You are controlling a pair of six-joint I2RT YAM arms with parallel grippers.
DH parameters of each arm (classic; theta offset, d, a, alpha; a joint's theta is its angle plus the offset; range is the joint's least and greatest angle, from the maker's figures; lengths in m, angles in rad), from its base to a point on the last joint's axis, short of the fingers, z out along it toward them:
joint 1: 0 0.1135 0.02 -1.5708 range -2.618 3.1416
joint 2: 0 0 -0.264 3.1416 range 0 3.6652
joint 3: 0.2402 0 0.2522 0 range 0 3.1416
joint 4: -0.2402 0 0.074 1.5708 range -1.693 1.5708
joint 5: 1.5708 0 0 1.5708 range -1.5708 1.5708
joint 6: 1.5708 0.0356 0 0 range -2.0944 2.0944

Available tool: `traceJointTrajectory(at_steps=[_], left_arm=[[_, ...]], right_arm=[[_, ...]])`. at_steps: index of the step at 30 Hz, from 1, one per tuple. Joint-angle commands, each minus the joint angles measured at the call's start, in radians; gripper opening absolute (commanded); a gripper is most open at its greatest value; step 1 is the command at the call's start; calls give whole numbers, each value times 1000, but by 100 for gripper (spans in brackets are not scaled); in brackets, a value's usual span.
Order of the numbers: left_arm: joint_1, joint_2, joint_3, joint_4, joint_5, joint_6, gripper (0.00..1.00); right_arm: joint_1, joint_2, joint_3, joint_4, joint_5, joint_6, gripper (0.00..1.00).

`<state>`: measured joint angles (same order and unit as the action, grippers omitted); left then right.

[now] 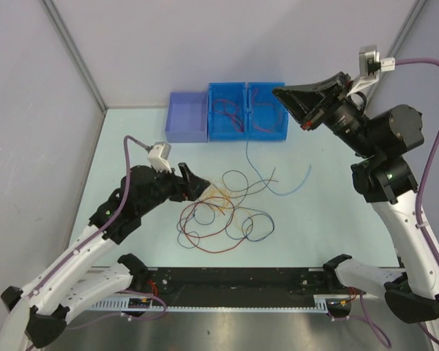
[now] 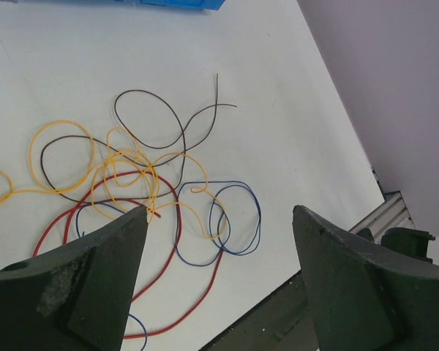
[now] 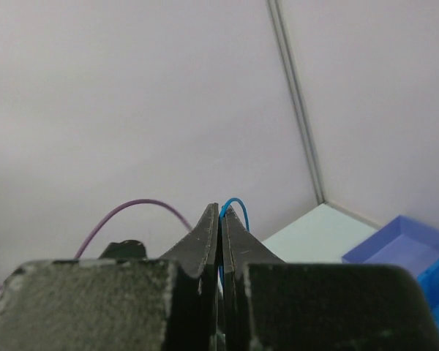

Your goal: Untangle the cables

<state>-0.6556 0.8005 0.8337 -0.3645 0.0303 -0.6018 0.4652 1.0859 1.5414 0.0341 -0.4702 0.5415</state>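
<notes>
Red, orange-yellow, black and dark-blue cables (image 1: 223, 212) lie in one loose tangle at the centre of the table (image 1: 322, 227), loops crossing over each other. In my left wrist view the same knot (image 2: 143, 183) fills the left half of the frame, with one black end trailing toward upper centre.

Left gripper (image 1: 203, 187) hangs over the upper left edge of the tangle, jaws spread wide (image 2: 219, 213), nothing between them.

Right gripper (image 1: 277, 92) is raised at upper right of the top view, above the blue bins (image 1: 227, 136). Jaws pressed together (image 3: 221, 213) with a small loop of light-blue cable (image 3: 234, 202) pinched at the tips. A light-blue strand (image 1: 278, 193) curves across the table right of the tangle; whether it is clear of the knot, I cannot tell.

Red strands lie inside the two blue bins.
</notes>
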Motion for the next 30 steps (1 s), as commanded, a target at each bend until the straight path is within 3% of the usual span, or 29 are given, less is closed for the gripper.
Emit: traceJointTrajectory(at_steps=[1,6,11,18,30], left_arm=[[-7,-55,-12,-57,-26,51,85],[-7,-130,-4,-183,-147,135,88],[-7,-184,-41,-79,-3,163,90],[-19,-71,83,-19,53,220,85],[-127,91,366,185,123,371,87]], right_arm=[[-2,57,92,-82,61,-95,0],[-2,100,66,-73,71,-78,0],[44,121,-1,-43,84,-46,0],[128,170,11,-123,93,-69,0],[194,158,-6,-209,82,-35,0]])
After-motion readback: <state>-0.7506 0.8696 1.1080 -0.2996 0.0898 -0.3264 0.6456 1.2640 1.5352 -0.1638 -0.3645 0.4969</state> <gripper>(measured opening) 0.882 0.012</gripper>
